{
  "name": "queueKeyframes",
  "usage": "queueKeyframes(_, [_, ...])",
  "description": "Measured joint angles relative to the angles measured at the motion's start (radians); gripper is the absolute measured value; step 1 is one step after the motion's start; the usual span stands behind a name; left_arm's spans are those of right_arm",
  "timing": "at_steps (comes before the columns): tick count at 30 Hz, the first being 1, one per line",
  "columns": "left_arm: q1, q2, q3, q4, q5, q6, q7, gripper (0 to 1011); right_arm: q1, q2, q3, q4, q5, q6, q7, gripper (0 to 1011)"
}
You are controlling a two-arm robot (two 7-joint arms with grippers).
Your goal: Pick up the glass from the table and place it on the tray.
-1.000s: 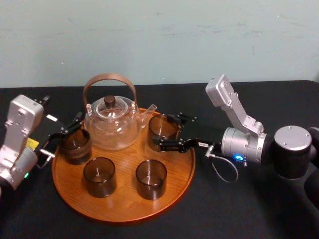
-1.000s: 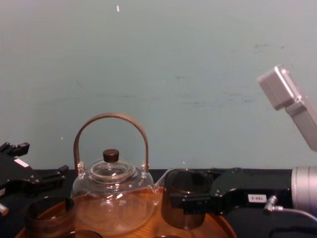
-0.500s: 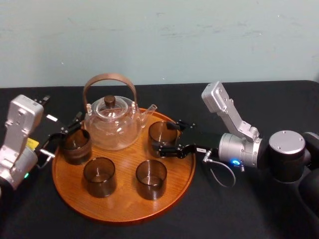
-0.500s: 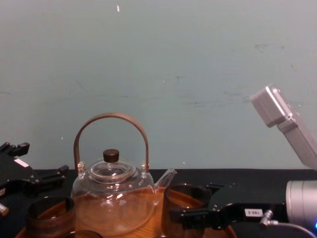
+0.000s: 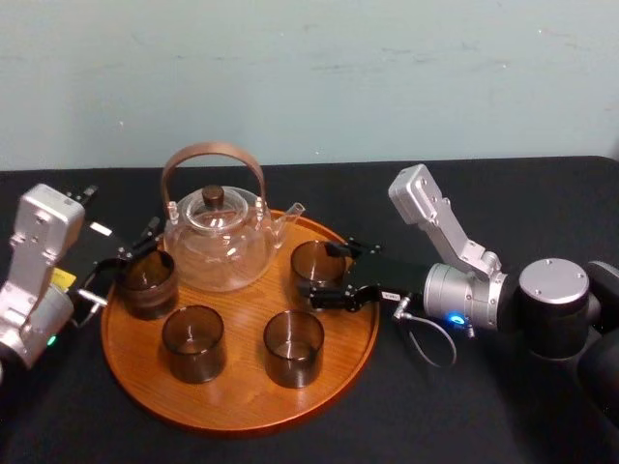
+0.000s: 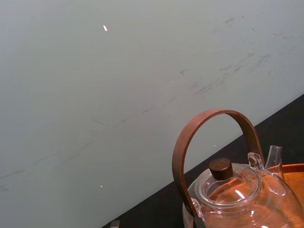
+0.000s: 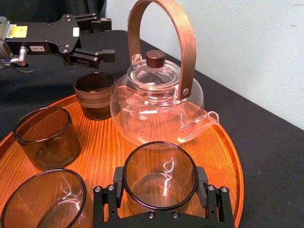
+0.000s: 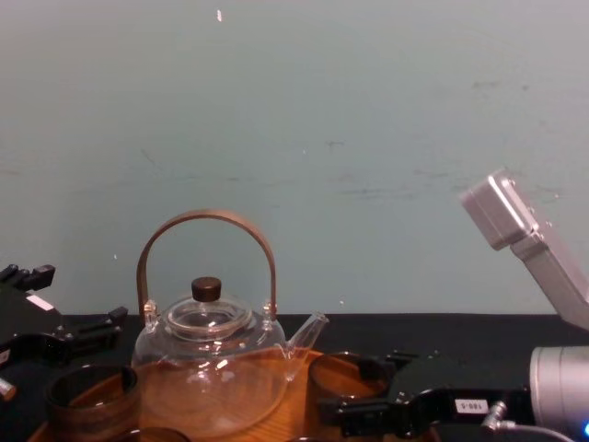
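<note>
The right gripper reached in from 3 o'clock, its two fingers pressed against opposite sides of the glass and clasping it. The glass stood upright on the tray at about 2 o'clock, just beside the teapot's spout. The left gripper hung at the tray's 9 o'clock rim, fingers spread apart, near another tumbler but not around it.

The tray is glossy, varnished orange-brown wood with clear grain, the glass smooth smoky see-through glass, the teapot shiny clear glass with a brown wooden handle, the table matt black cloth.
</note>
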Motion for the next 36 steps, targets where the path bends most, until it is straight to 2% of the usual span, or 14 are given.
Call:
queueKeyframes(9, [0.000,0.000,0.000,0.000,0.000,0.000,0.000,1001,0.000,0.000,0.001,0.000,0.001,0.001,0.001,902])
queueKeyframes(12, [0.000,0.000,0.000,0.000,0.000,0.000,0.000,1001,0.000,0.000,0.001,0.000,0.002,0.001,0.002,990])
queueKeyframes(14, [0.000,0.000,0.000,0.000,0.000,0.000,0.000,1001,0.000,0.000,0.001,0.000,0.002,0.001,0.002,1002])
queueKeyframes(31, [0.000,0.000,0.000,0.000,0.000,0.000,0.000,1002,0.000,0.001,0.001,0.000,0.006,0.002,0.006,1002])
queueKeyframes(36, [0.000,0.000,0.000,0.000,0.000,0.000,0.000,1001,-0.014,0.029,0.015,-0.032,0.028,0.002,0.033,1003])
